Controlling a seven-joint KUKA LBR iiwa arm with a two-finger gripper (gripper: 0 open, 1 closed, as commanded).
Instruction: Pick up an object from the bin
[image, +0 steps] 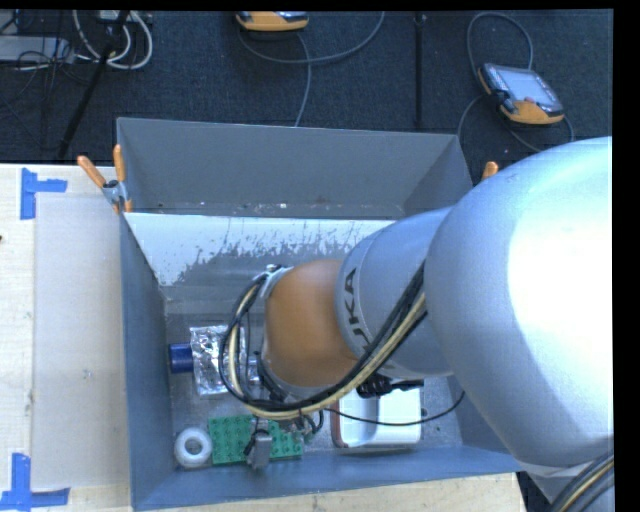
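The arm (470, 300) reaches down into the grey bin (290, 190), its wrist wrapped in an orange cover (305, 335) with black and yellow cables (240, 355) looped around it. The dark tip of the gripper (262, 448) sits low over a flat green plate (228, 438) with a studded top. This plate lies on the bin floor close to the near wall. The tip overlaps the plate's right half, and nothing can be seen held in it. The wrist hides most of the gripper from above, so it is not possible to tell whether it is released or clenched.

Just left of the green plate, almost touching its edge, lies a white ring (192, 447) like a small roll of tape. Above the plate, farther from the near wall, lies a crinkled silver foil packet (208, 360), with a blue cap (180, 356) sticking out of its left side. To the right of the plate, past the gripper, is a white box (385, 420) with a brown rim, partly covered by the arm and crossed by a thin black cable.
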